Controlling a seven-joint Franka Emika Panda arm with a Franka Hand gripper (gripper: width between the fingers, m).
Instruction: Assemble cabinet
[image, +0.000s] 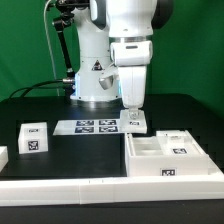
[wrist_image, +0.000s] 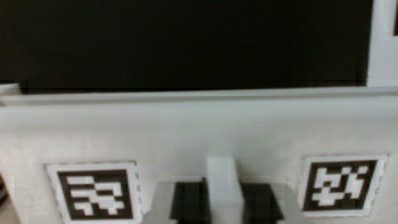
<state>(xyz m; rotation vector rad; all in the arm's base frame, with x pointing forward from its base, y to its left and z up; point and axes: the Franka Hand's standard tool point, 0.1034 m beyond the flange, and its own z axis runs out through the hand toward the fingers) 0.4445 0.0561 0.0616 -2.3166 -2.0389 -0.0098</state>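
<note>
Two-fingered pinch by gripper (image: 134, 112) on the thin upright rib (wrist_image: 221, 175) of a tagged white panel (wrist_image: 196, 125), jaws closed against its two sides, with cabinet (image: 195, 170) resting open-topped just below and beside the jaws toward the exterior view's right, long axis seemingly crosswise.

The cabinet (image: 195, 170), a large white box shell, is lying on the black table (image: 45, 108) at the exterior view's right, its open side facing up and showing inner compartments, with small black-and-white square tags (image: 167, 172) showing on its near wall and further back.
</note>
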